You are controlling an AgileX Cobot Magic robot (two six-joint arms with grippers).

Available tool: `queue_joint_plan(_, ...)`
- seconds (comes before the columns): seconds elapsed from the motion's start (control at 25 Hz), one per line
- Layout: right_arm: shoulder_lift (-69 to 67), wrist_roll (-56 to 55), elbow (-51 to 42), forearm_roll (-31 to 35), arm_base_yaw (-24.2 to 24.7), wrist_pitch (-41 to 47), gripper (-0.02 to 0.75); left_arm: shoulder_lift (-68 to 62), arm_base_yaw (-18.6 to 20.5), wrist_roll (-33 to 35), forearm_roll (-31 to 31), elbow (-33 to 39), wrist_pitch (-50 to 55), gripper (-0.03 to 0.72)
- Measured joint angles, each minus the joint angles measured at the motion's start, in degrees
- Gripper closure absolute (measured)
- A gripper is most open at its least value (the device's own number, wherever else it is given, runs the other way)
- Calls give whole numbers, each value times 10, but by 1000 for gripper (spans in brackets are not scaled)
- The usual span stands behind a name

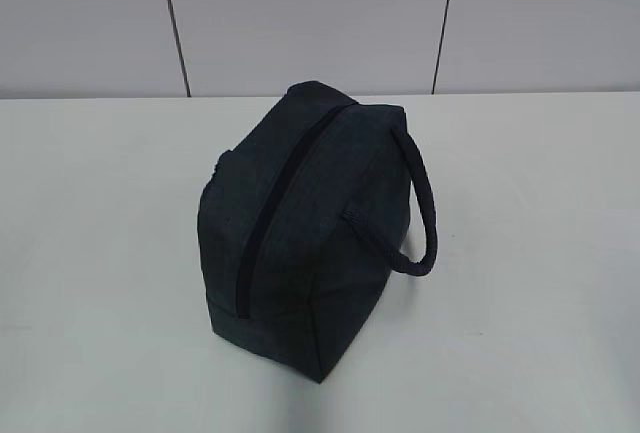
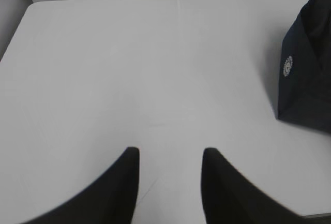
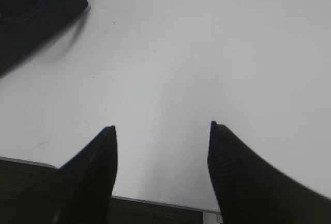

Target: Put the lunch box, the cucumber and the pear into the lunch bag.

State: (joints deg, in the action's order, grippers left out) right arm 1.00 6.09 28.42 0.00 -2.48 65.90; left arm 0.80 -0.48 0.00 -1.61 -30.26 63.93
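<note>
Lunch bag (image 1: 290, 223) stands alone near the middle of the white table (image 1: 100, 253), its zipper (image 1: 268, 213) running along the top from far to near and apparently closed. A looped strap handle (image 1: 425, 213) arcs out on its right side. The lunch box, the cucumber and the pear show in none of the views, so either they are already inside the zipped bag or they lie out of sight; I cannot tell which.

The left hand (image 2: 169, 154) hovers high over bare table with its fingers apart and nothing between them; a corner of the bag, with a small round badge (image 2: 288, 65), sits to its right and well apart. The right hand (image 3: 161, 131) also holds nothing, fingers spread wider, with a corner of the bag at the far left of its view.

As a judgement, the bag is soft fabric that will dent and sag under a pinch, and probably light. The strap handle looks the surest place to hold; the ring pull of the zipper is not visible here, so finding it would come first if the bag must be opened.
</note>
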Motion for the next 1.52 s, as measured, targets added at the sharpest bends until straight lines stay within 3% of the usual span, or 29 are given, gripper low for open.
queue_joint_plan(1.52,0,0,0,0,0,0,294,0,0,0,0,0,0,447)
